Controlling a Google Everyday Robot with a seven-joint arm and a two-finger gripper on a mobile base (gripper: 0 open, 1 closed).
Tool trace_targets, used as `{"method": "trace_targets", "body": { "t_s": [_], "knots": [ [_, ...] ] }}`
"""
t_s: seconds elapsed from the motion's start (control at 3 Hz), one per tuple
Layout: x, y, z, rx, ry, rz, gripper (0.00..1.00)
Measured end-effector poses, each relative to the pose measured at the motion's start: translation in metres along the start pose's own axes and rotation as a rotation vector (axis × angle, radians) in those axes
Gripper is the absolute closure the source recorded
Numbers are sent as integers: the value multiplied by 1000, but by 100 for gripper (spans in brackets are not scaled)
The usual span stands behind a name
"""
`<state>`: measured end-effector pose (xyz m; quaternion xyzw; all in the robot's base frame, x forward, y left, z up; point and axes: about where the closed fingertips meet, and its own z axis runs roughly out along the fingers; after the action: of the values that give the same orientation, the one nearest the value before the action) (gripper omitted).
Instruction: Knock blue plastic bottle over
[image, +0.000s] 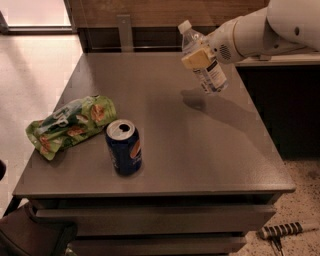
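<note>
The blue plastic bottle (206, 66) is clear with a white cap and a white label. It is lifted off the grey table (165, 135) and tilted, cap up and to the left, at the table's far right. My gripper (200, 57) reaches in from the upper right and is shut on the bottle's middle, with its tan fingers (196, 59) across the bottle. The bottle's shadow lies on the table below it.
A dark blue soda can (123, 146) stands upright near the table's front. A green chip bag (70, 124) lies at the front left. A dark cabinet stands to the right of the table. A striped tool (282, 231) lies on the floor at lower right.
</note>
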<state>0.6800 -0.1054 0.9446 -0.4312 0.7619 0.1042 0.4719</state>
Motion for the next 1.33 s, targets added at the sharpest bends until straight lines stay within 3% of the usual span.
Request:
{"method": "trace_targets", "body": {
  "t_s": [0.67, 1.0, 1.33],
  "knots": [
    [9, 28, 47, -114, 141, -90, 100],
    [16, 38, 90, -192, 190, -132, 100],
    [19, 39, 110, -223, 203, -144, 100]
  ]
}}
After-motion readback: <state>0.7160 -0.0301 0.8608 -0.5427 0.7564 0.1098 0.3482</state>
